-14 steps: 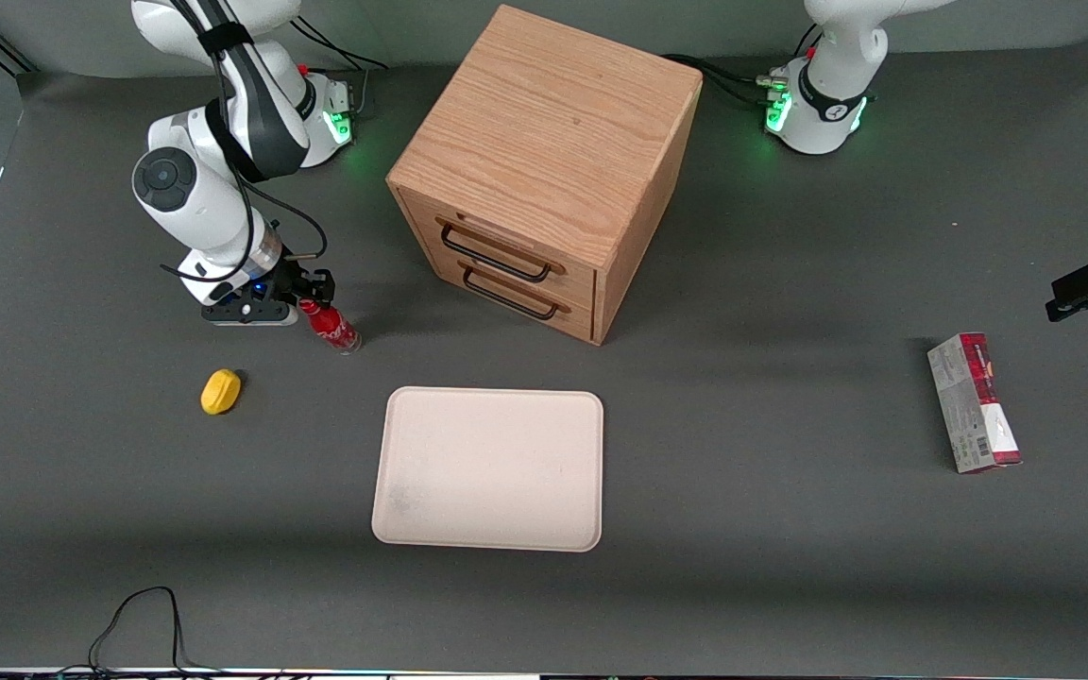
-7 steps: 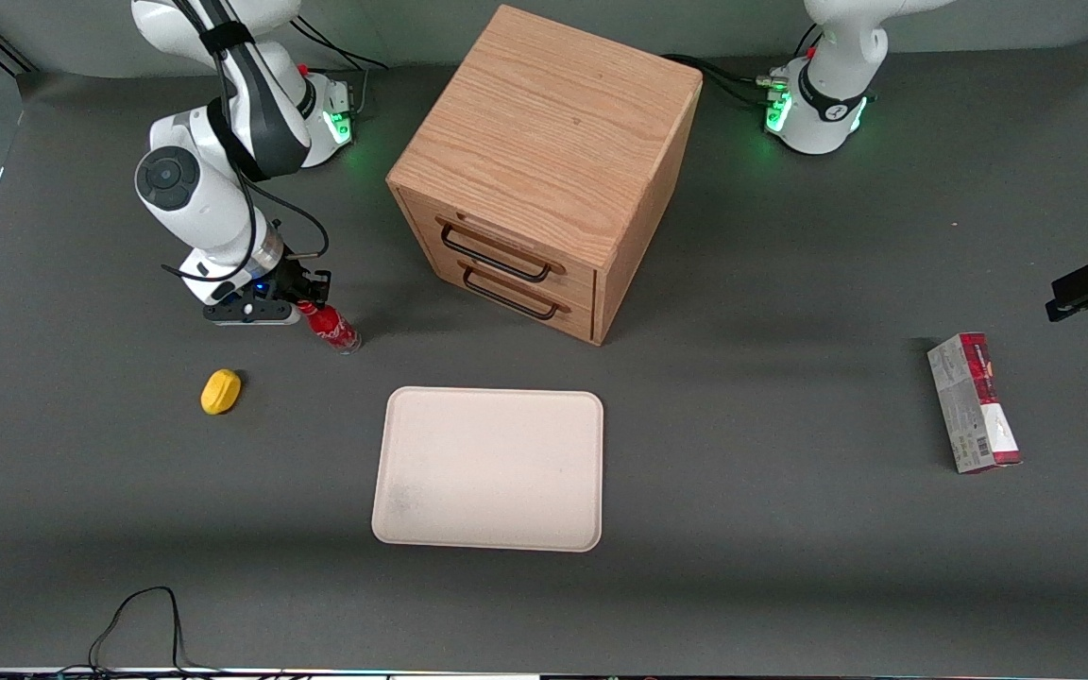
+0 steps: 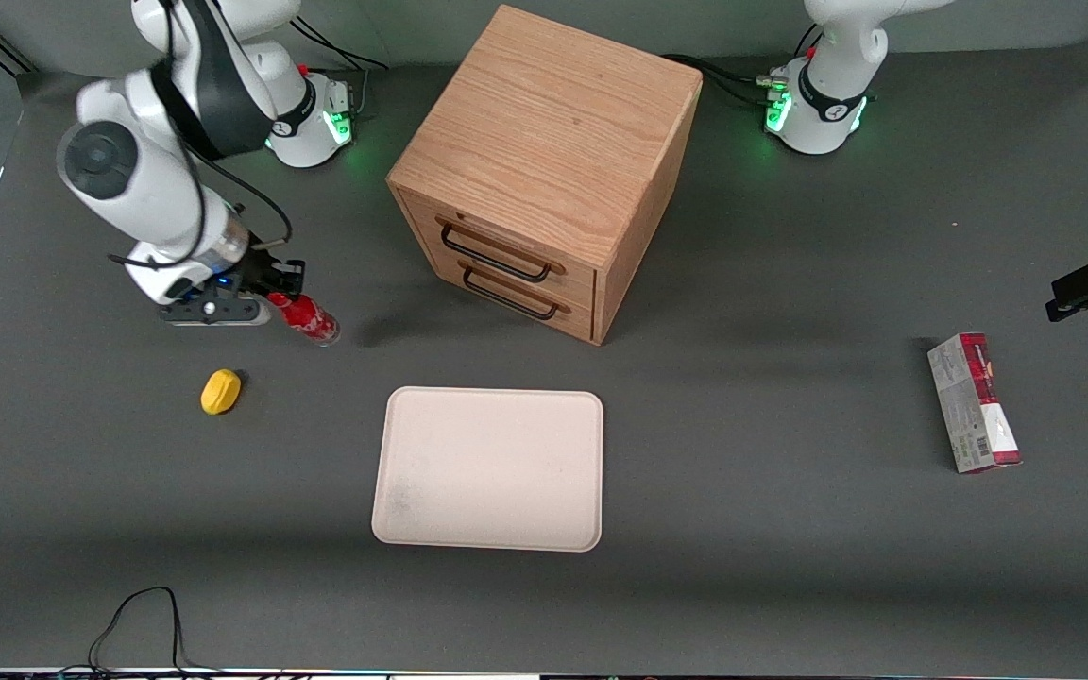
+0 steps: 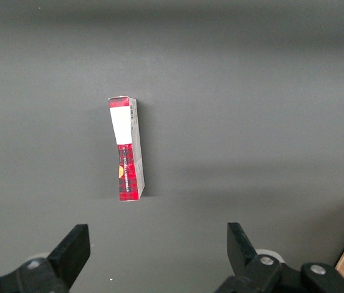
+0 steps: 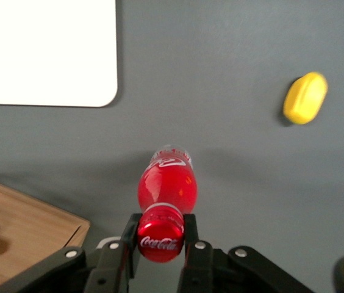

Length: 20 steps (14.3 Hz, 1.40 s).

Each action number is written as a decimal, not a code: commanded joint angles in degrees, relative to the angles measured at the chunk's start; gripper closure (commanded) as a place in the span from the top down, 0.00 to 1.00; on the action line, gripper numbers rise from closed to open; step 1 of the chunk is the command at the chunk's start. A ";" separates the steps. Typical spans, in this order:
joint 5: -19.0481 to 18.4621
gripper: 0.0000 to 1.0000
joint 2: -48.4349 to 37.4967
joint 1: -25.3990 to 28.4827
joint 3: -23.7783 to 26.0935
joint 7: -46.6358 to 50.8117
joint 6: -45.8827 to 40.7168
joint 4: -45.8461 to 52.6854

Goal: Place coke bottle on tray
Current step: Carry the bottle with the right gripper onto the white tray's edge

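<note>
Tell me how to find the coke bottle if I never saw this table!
Start at the big wooden cabinet and look toward the working arm's end of the table. There the gripper is shut on the coke bottle at its cap. It is slim and red with white writing, unlike the little yellow lemon nearer the front camera.

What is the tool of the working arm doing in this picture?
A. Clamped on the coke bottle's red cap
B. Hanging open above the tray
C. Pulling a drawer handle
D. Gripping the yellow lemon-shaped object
A: the right wrist view shows the tool shut on the cap of the coke bottle, with the tray bare.
</note>
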 commanded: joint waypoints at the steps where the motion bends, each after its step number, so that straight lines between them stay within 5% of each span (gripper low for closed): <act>1: -0.22 0.00 8.05 -0.02 -0.61 0.29 -10.76 18.18; 5: -0.04 0.00 24.47 -0.63 -0.79 0.37 -25.52 46.21; 10: 2.86 0.00 41.88 -1.43 -0.09 5.81 -26.00 66.20; 20: 2.77 0.00 53.51 -1.43 3.52 13.29 -8.69 68.07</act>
